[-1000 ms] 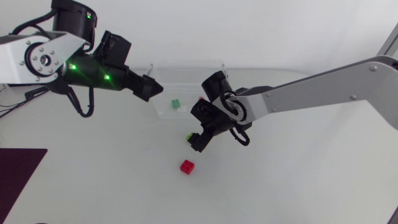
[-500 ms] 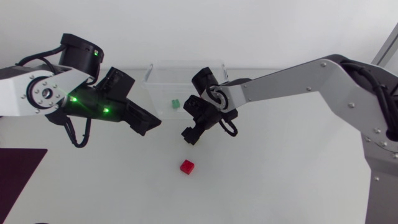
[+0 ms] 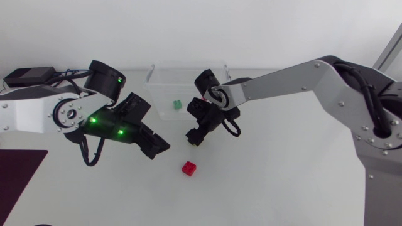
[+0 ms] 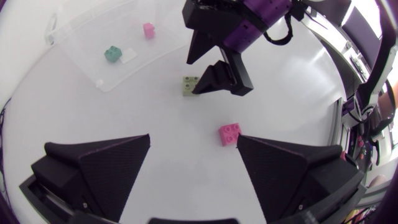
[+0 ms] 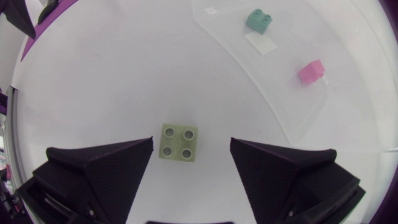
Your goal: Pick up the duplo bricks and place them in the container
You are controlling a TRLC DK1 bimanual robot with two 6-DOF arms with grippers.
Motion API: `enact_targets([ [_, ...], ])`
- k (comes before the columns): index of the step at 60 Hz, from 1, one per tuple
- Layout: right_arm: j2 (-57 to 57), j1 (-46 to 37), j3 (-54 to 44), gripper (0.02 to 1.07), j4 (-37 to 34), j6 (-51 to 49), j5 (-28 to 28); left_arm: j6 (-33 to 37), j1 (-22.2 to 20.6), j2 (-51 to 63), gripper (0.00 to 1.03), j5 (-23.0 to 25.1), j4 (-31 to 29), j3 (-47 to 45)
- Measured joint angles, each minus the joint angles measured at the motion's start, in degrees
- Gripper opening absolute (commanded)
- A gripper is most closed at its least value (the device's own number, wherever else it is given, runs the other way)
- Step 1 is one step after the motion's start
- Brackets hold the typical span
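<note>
A yellow-green brick (image 5: 179, 142) lies on the white table between the fingers of my right gripper (image 5: 191, 147), which stands open around it without touching it. In the head view that gripper (image 3: 195, 135) hides the brick. A red brick (image 3: 189, 167) lies nearer the front. My left gripper (image 3: 158, 148) hovers open just left of the red brick (image 4: 228, 134), which sits by one fingertip. Behind stands the clear container (image 3: 163, 78), holding a green brick (image 3: 178, 104) and a pink brick (image 5: 311, 72).
A dark mat (image 3: 19, 172) lies at the table's front left corner. A small black box (image 3: 25, 75) sits at the back left. My right arm's long grey link (image 3: 282, 78) spans the table's right half.
My left arm has swung from beside the container forward and right, down towards the red brick. My right gripper has shifted slightly back and settled over the yellow-green brick.
</note>
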Motion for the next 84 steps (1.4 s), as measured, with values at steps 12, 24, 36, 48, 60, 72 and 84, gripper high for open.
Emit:
enact_targets([
  [12, 1.8, 0.0, 4.2, 0.74, -4.9, 0.0, -1.1, 0.0, -1.4, 0.3, 0.98, 0.0, -0.2, -0.2],
  [24, 3.1, -0.1, 6.6, 0.69, -8.3, 0.0, -2.4, 0.0, -1.6, 0.3, 0.98, 0.0, -0.7, -0.4],
  [36, 3.8, -0.1, 7.6, 0.66, -11.1, 0.0, -2.6, 0.0, -2.3, 1.5, 0.98, 0.0, -1.5, -0.4],
  [48, 5.6, -0.1, 10.0, 0.42, -13.1, 0.0, -2.6, 0.0, -2.9, 2.3, 0.98, 0.0, -2.2, -0.4],
  [60, 6.4, -0.1, 10.6, 0.40, -13.8, 0.0, -2.6, 0.0, -2.9, 2.7, 0.98, 0.0, -2.2, -0.4],
  [72, 5.6, -0.2, 9.2, 0.40, -12.7, 0.0, -2.5, -0.3, -6.4, 4.8, 0.98, -1.4, -2.2, -0.4],
  [84, -1.2, -1.9, -0.7, 0.40, -10.3, 0.0, -2.1, -1.2, -11.5, 10.3, 0.98, -5.5, -1.9, 0.1],
])
